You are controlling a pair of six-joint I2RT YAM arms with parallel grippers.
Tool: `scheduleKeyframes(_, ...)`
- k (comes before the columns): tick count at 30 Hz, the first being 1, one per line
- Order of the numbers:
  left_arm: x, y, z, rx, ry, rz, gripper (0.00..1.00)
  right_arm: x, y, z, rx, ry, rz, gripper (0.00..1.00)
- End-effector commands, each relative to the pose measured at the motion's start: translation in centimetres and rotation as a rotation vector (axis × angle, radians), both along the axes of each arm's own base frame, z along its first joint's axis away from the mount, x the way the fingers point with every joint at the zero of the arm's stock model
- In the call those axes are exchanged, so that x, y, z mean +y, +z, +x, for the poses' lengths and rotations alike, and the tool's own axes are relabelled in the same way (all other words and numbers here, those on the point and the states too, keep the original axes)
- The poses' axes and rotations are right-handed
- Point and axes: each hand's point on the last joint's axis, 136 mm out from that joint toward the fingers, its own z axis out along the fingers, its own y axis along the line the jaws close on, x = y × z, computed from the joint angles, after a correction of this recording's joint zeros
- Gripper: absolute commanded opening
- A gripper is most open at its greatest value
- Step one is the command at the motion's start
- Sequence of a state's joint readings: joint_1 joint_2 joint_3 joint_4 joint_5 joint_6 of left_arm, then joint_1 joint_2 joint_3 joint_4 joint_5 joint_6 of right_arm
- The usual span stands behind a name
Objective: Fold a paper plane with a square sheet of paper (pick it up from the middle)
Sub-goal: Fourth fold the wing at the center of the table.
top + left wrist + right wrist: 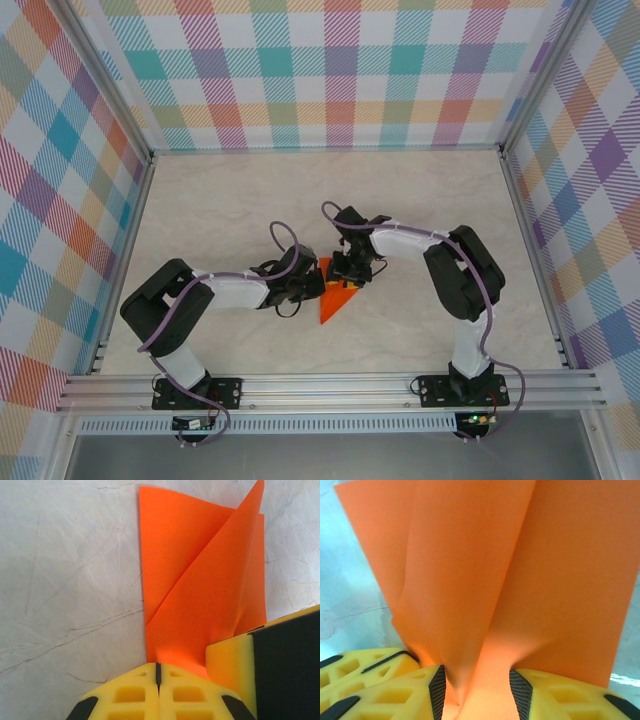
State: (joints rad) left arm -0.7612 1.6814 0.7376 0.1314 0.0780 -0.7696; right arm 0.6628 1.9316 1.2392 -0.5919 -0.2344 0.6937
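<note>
Once the left gripper and right gripper both pinch the creased orange paper sheet — thin stuff — diverging pulls could tear it.

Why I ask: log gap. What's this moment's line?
paper: part-folded, flap raised | left gripper: shut on edge | right gripper: part open around paper

Even, diffuse light filled the top view, bright throughout, with only faint, soft-edged shadows on the pale counter and no harsh glare. The left wrist picture was bright and crisp, and the orange paper looked saturated, with a faint shadow along its lower left edge. In the right wrist view the paper sat very close and soft-focused, brightening toward the bottom centre. The counter at the left of that frame looked washed-out and bluish.
</note>
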Motion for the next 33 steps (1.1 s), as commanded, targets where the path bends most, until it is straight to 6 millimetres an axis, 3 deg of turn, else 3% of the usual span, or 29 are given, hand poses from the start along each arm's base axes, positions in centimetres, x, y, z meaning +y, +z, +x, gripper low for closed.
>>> scheduleKeyframes(1,2.2,-3.0,-1.8,0.1,-0.003,0.103,0.0,-2.0,-0.8,-0.5,-0.033,0.005,-0.057,0.45)
scheduleKeyframes(5,2.4,-3.4,-2.1,0.113,-0.002,0.114,0.0,-0.7,2.7,-0.2,-0.13,0.026,0.075,0.37)
scheduleKeyframes(12,2.2,-3.4,-2.0,0.117,-0.011,0.124,0.0,1.8,4.4,-1.1,-0.164,0.094,0.283,0.13)
scheduleKeyframes(16,2.2,-3.5,-2.0,0.121,-0.012,0.131,0.0,2.7,3.2,-1.1,-0.123,0.111,0.307,0.05)
scheduleKeyframes(23,2.3,-3.6,-2.0,0.13,-0.008,0.143,0.0,2.8,0.7,-1.0,-0.086,0.117,0.277,0.02)
scheduleKeyframes(33,3.8,-4.8,-2.6,0.179,0.016,0.247,0.0,-0.3,-2.8,-2.7,-0.054,0.091,0.194,0.02)
